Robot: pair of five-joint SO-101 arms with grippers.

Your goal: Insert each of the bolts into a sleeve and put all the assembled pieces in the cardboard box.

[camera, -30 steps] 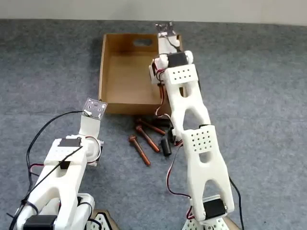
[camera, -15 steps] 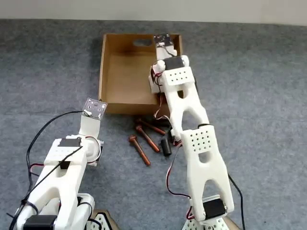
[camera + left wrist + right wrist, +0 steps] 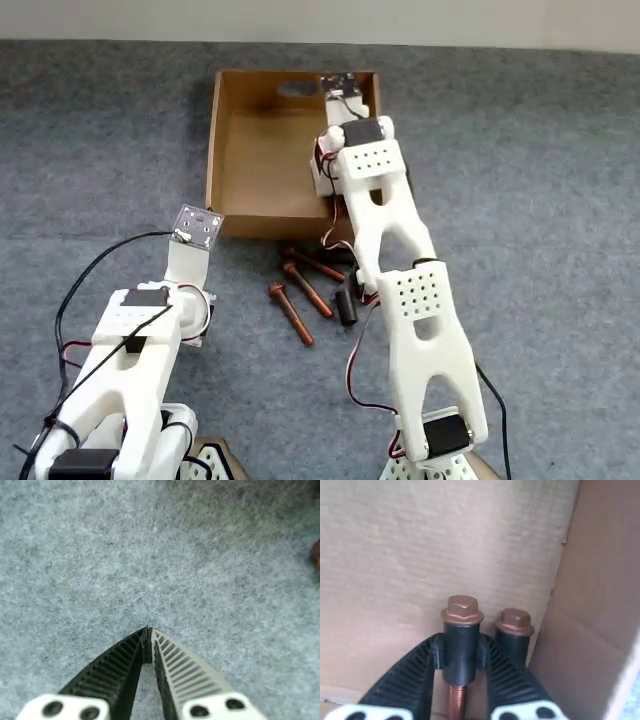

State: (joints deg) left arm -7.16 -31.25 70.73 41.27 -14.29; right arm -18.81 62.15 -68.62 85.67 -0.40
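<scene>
- Sleeved bolt [image 3: 462, 630] clamped in right gripper [image 3: 461, 649], inside cardboard box [image 3: 590, 580], just beside another assembled piece [image 3: 514, 636].
- Loose bolts [image 3: 305, 290] on carpet [image 3: 520, 200] near box front.
- Left gripper [image 3: 149, 636] closed, empty, over carpet.

The open cardboard box [image 3: 213, 150] holds two copper bolts in black sleeves, side by side near a wall: gripped piece [image 3: 462, 629] and second piece [image 3: 514, 637]. Three loose bolts [image 3: 306, 288] and one loose sleeve [image 3: 346, 305] lie on the surface [image 3: 520, 250] just outside.

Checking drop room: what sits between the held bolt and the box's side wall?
Another sleeved bolt sits there, beside the held bolt and near the box wall, in the right wrist view.
</scene>
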